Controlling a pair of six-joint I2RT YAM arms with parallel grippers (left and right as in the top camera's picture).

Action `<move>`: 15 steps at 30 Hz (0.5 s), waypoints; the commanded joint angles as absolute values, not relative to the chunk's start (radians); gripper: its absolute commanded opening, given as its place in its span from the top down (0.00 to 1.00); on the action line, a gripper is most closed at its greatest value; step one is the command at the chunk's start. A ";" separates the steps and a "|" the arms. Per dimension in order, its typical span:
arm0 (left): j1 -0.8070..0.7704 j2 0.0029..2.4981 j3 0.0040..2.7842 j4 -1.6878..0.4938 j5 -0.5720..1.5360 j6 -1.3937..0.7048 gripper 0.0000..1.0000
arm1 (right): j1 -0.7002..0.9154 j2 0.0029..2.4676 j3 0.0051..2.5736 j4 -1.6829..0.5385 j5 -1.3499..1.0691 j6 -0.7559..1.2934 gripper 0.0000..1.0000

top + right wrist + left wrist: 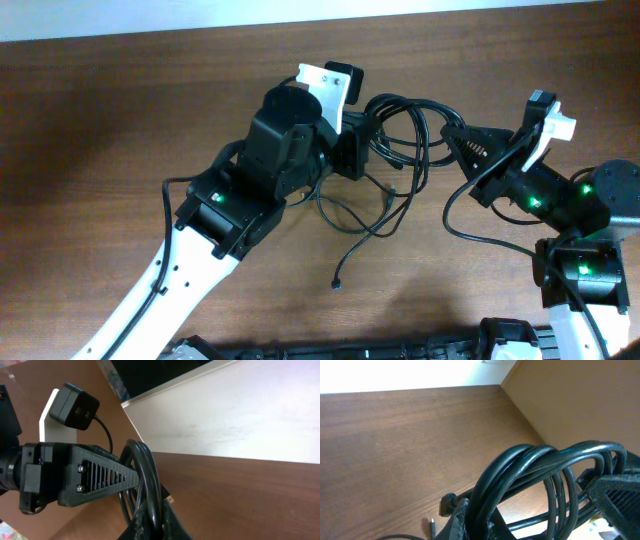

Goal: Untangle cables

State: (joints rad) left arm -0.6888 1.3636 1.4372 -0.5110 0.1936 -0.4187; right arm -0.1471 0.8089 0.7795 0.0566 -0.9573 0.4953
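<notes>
Brown wood-grain counter (pixel 120 110), pale wall strip along the far edge.

Cables (pixel 405 125): thin black cords, bunched mid-counter in several overlapping loops. Strung between the two tools, upper loops apparently raised off the surface. Show in the left wrist view as four or so strands arching side by side (pixel 535 467), crossing lower down. Trail one loose tail toward the near edge, ending in a small plug (pixel 338 286) lying well apart from the bunch.

Left tool (pixel 350 150): fingers together, clamped on the left side of the bunch.

Right tool (pixel 458 135): fingers together, pinched on the right side of the loops, facing the left tool across them.

Progress, as a judgement: early to middle. Done: bunch seized from both sides, one tail lying free. Left: loops not yet separated, crossings intact, no cord laid out singly. Cannot tell whether a true knot sits inside the bunch.
</notes>
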 commanded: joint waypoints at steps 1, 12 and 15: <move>-0.665 1.352 1.439 -0.511 0.133 -0.223 1.00 | -0.151 0.798 0.789 0.059 -0.906 0.517 0.96; -0.665 1.352 1.439 -0.580 -0.158 -0.459 1.00 | -0.151 0.798 0.789 -0.023 -0.735 0.613 0.96; -0.665 1.352 1.439 -0.580 -0.154 -0.512 1.00 | -0.151 0.798 0.789 -0.023 -0.721 0.619 0.96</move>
